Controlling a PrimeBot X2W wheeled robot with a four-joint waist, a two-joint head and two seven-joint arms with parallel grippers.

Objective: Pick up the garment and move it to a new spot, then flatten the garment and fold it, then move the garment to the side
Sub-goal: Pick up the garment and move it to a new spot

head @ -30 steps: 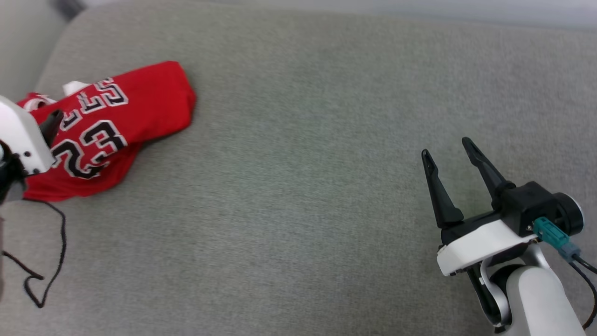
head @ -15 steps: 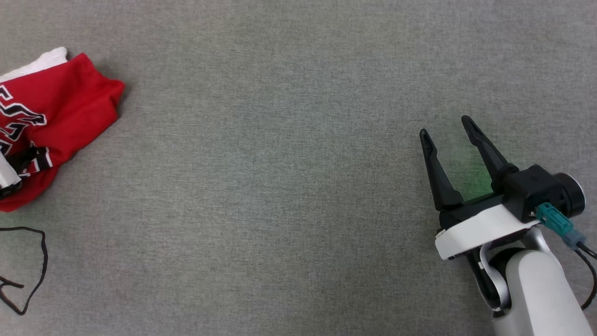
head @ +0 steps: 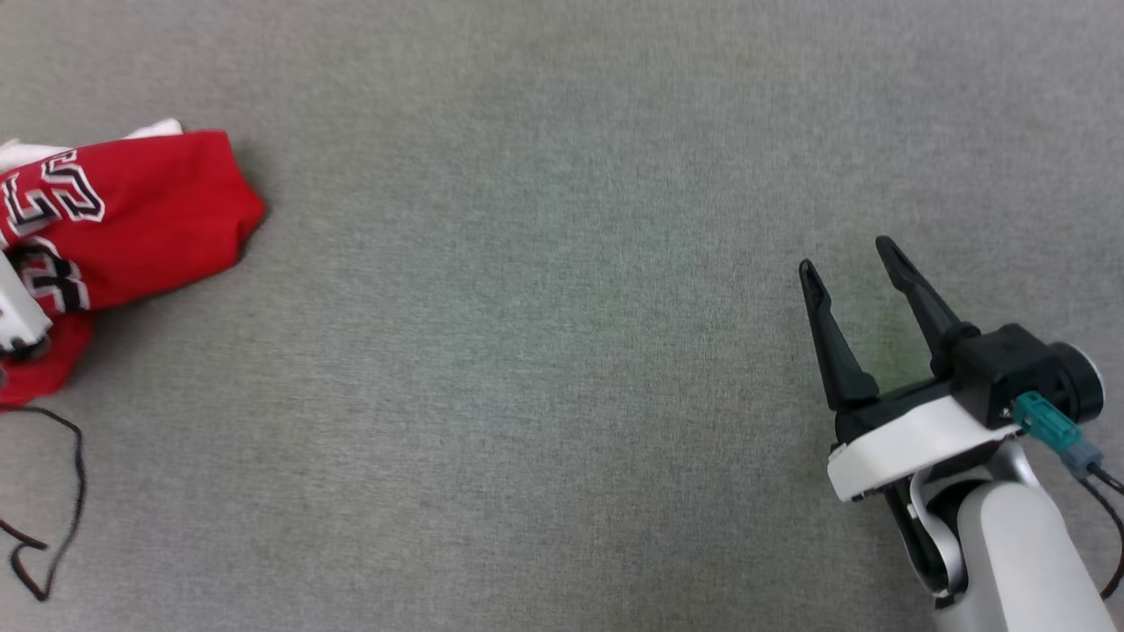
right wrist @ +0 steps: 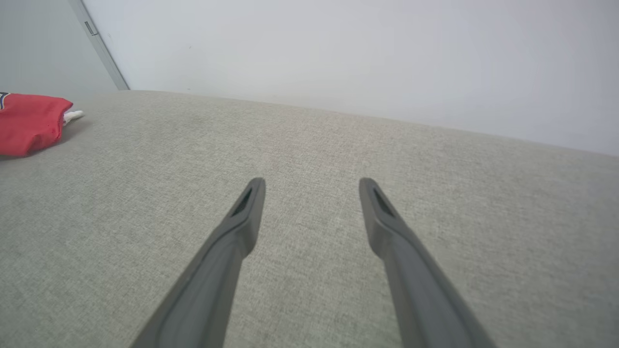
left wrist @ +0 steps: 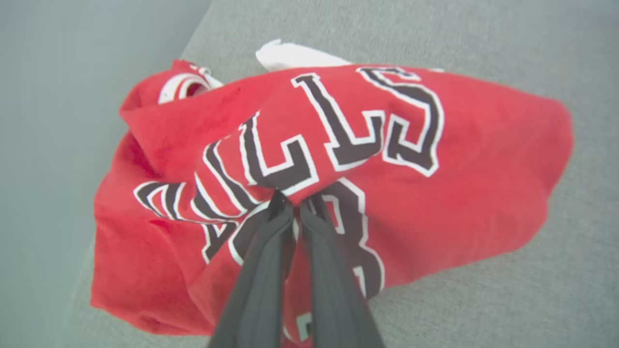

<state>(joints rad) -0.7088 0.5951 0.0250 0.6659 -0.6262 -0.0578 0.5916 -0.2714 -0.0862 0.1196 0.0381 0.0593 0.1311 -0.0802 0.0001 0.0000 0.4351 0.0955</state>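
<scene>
1. Your left gripper (left wrist: 290,200) is closed on a pinch of the garment (left wrist: 459,183), in the printed letters.
2. The garment lies bunched at the far left of the grey fabric surface (head: 544,351).
3. Your right gripper (head: 845,256) is wide open and empty, well apart to the right, so the left arm is the nearer one.

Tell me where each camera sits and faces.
Head view: on the head, facing down at the grey cushion; open right tool lower right.
Left wrist view: on the left wrist, facing along the left tool, shut on the garment.
Right wrist view: on the right wrist, facing across the cushion toward a pale wall, past its tool.
Shared: the garment shows in all three.
</scene>
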